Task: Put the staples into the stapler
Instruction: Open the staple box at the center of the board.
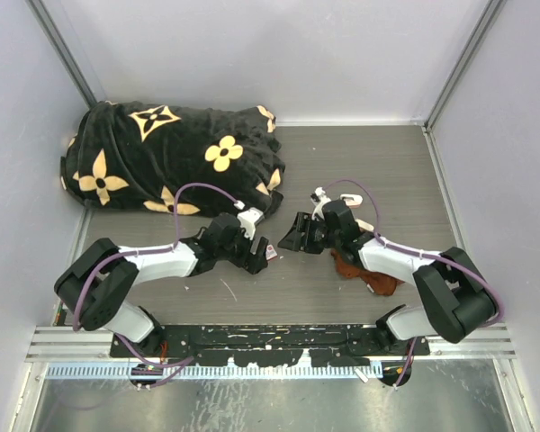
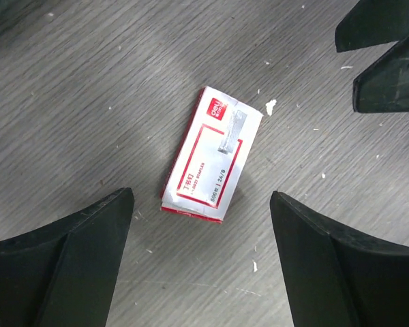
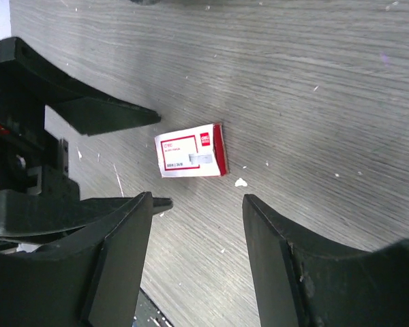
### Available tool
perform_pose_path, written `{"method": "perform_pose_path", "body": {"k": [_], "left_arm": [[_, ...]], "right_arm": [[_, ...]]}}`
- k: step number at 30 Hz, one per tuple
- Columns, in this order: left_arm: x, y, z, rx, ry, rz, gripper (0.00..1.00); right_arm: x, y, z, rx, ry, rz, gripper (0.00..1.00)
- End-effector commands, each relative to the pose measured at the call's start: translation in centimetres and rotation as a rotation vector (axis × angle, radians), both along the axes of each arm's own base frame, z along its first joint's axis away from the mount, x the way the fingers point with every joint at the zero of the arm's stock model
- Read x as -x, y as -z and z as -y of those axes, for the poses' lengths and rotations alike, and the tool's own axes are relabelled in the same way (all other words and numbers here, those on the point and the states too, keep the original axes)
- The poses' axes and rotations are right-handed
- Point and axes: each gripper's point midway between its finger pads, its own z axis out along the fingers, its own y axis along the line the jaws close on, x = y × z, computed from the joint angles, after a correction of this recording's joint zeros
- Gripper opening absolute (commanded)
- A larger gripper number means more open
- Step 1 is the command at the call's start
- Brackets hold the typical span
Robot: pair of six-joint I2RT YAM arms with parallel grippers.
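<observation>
At the centre of the top view, on the grey wood-grain desk (image 1: 369,166), two black claws meet nose to nose over a small flat white box with a red-edged label (image 1: 272,254).

Seen from its own wrist camera, the left claw (image 2: 201,201) is spread wide. Its two dark fingers (image 2: 88,252) fill the lower corners of the frame, and it is holding nothing. The box (image 2: 203,170) lies flat on the desk just ahead of the gap and touches neither finger. The right claw (image 3: 196,201) is also parted and empty. In its view the box (image 3: 191,153) sits on the desk a little beyond the fingertips, with the left claw (image 3: 88,112) coming in from the upper left.

The box looks closed, so I cannot tell what is inside it. On its label face, towards the upper end in the left wrist view, rests a short silvery strip of staples (image 2: 232,131).

The red corner patch carries white lettering that seems to read "deli". Along the label's lower edge I can make out "500" and "24/6", but the rest is too small to read.

A rust-brown cloth (image 1: 364,273) lies crumpled under the right arm at the lower right of the top view. A black blanket with yellow flower shapes (image 1: 162,153) is heaped at the upper left.
</observation>
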Motion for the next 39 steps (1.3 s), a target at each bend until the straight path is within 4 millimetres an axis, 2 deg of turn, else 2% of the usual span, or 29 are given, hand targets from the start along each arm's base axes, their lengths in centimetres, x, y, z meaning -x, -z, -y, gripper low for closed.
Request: {"method": "perform_pose_path", "body": {"k": [1,9,21,28,32,36,39], "left_arm": [[-1.8,-1.2,1.8,0.035,0.117,0.147,0.83],[-1.5,0.0,2.2,-0.015,0.203,0.128,0.69],[-0.4,1.7,2.0,-0.178,0.271,0.133,0.63],[0.2,3.3,1.9,-0.26,0.289,0.135,0.54],[1.6,4.0,2.7,-0.277,0.333,0.129,0.43],[4.0,4.5,3.8,-0.252,0.388,0.09,0.38],[5.8,4.2,4.8,-0.185,0.43,0.075,0.37]], "right_arm": [[-0.5,-1.9,-1.2,-0.043,-0.058,0.017,0.61],[-1.1,-1.0,-1.6,-0.032,-0.068,-0.019,0.6],[-1.1,-0.1,-2.3,-0.037,-0.096,-0.075,0.56],[-0.9,0.2,-0.6,-0.028,-0.055,-0.09,0.56],[-0.3,0.4,-0.1,-0.04,-0.059,-0.103,0.56],[1.0,0.4,0.3,-0.078,-0.09,-0.133,0.56],[2.2,0.9,1.5,-0.108,-0.083,-0.178,0.56]]}}
